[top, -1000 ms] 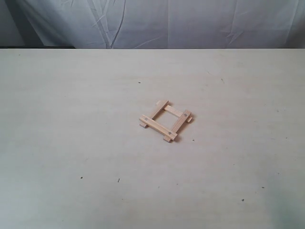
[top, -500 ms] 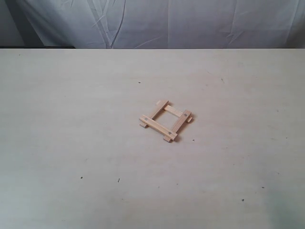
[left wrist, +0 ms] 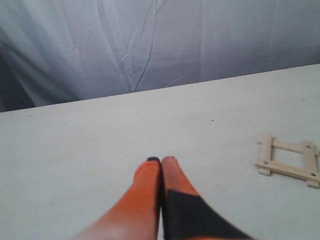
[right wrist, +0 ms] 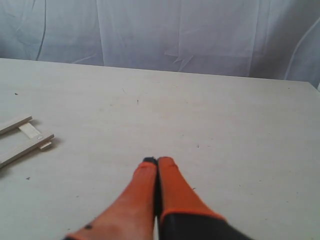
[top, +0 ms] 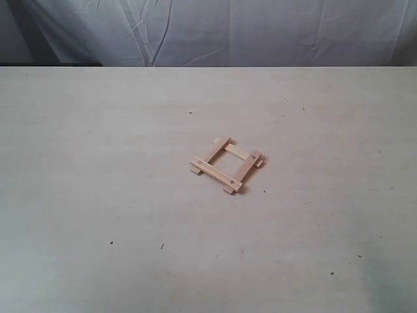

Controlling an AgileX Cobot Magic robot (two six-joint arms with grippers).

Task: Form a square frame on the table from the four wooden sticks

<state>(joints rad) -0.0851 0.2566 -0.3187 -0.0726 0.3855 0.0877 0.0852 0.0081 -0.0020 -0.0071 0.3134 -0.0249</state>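
Four wooden sticks [top: 217, 174] are laid overlapping as a closed square frame [top: 244, 169] near the middle of the table [top: 98, 195], well away from every edge. The strips are judged light, stiff and easily nudged, best pinched across the width at mid-length. The left gripper [left wrist: 161, 161] and right gripper [right wrist: 157, 161] are clenched on nothing, well apart from the frame.

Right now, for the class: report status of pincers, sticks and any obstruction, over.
Left pincer shut, empty, apart from the work. Right pincer shut, empty. Square frame complete on the table, corners overlapping. Nothing seen in the way.

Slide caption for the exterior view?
Square frame of four overlapping sticks lies finished near the middle of the table.
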